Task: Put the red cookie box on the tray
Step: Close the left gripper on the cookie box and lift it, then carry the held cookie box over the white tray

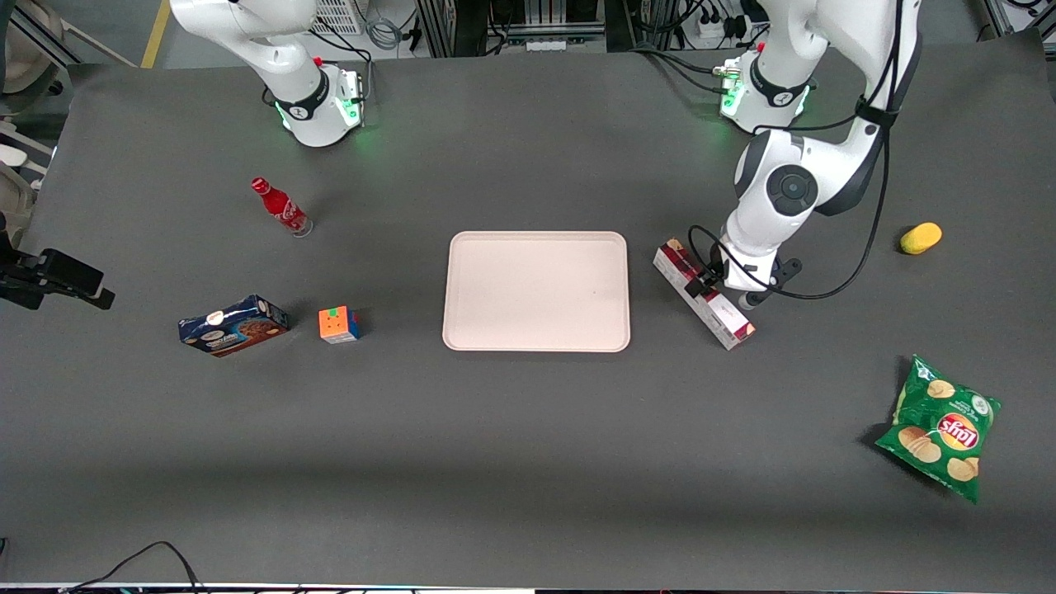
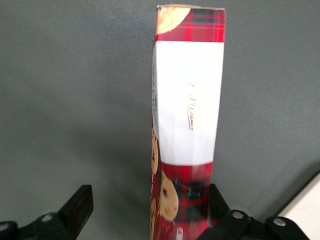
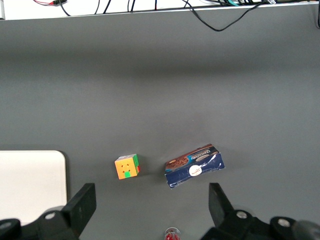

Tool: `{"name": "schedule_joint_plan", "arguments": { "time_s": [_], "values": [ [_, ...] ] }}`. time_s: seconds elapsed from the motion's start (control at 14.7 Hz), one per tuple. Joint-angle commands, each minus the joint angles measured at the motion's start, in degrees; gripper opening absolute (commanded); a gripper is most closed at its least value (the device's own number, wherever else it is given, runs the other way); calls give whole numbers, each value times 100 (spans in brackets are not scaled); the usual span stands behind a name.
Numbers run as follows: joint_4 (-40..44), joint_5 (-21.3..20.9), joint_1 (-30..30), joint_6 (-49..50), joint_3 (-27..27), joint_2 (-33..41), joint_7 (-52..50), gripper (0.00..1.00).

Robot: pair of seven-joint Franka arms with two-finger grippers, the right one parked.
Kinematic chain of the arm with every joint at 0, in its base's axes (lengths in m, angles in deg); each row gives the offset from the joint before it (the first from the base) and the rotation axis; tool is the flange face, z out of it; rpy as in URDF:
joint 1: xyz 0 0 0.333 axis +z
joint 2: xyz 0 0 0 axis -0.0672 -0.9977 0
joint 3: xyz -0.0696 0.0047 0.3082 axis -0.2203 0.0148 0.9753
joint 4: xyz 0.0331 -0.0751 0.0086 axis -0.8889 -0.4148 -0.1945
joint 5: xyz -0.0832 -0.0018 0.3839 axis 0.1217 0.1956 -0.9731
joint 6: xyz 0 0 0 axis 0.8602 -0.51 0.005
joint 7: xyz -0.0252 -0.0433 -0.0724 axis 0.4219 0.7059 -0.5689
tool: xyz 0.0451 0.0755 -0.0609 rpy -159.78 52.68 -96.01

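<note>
My gripper (image 2: 145,210) straddles the red box (image 2: 187,120), fingers spread, unclosed; next, pinch, lift toward tray (image 1: 536,290).

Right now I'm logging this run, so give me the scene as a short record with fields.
target: red cookie box, lying on the table beside the tray
goal: tray, nothing on it
gripper: gripper down at the box, fingers open, straddling it, one finger at its side
distractors: blue cookie box, cube, red soda bottle, chips bag, yellow object
status: box not yet on tray
</note>
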Motion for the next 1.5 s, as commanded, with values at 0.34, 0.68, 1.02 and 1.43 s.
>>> {"name": "schedule_joint_plan", "arguments": {
  "time_s": [0.34,0.68,1.02,1.43],
  "values": [
    [332,-18,314,95,-24,-297,222,12],
    [1113,-27,429,1506,-16,-227,935,0],
    [2019,-27,587,3370,-121,167,1366,0],
    [2871,-123,1149,4183,-1182,626,2210,0]
  ]
}}
